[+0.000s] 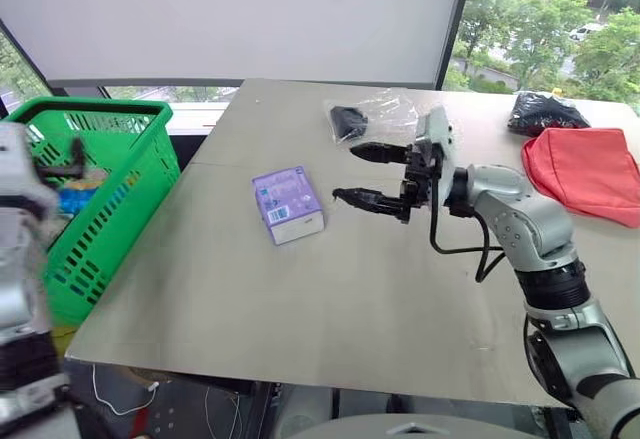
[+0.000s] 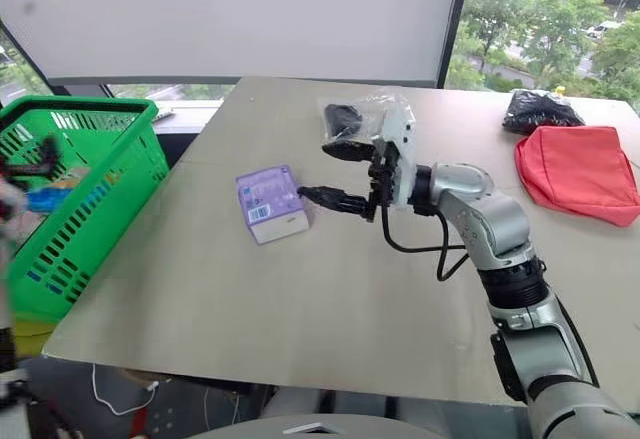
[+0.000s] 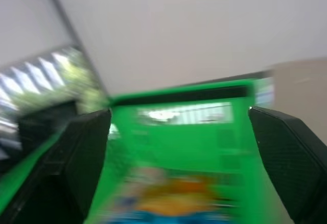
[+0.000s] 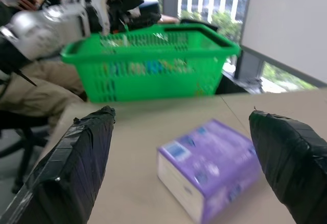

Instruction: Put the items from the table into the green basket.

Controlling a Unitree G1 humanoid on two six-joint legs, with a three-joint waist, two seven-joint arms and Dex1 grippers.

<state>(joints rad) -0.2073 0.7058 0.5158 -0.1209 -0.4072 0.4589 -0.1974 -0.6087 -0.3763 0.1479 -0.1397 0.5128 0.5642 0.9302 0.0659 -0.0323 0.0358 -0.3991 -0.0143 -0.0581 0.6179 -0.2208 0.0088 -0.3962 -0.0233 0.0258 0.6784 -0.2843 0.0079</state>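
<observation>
The purple box (image 1: 287,204) lies on the table (image 1: 300,299) towards its left side. Just right of it my right gripper (image 1: 365,174) hovers open and empty, pointing at the box. Behind that gripper rests the clear bag with a black object (image 1: 350,119). At the far right are the red fabric pouch (image 1: 585,171) and, behind it, the black crinkly bag (image 1: 545,112). The green basket (image 1: 90,109) stands beside the table's left edge. My left gripper (image 3: 179,113) is open over the basket, above a blurred blue and orange item (image 3: 173,198) lying inside.
A window and a white blind run behind the table. The table's front edge is close to me, and a cable hangs below it (image 1: 120,399). Bare tabletop stretches between the purple box and the front edge.
</observation>
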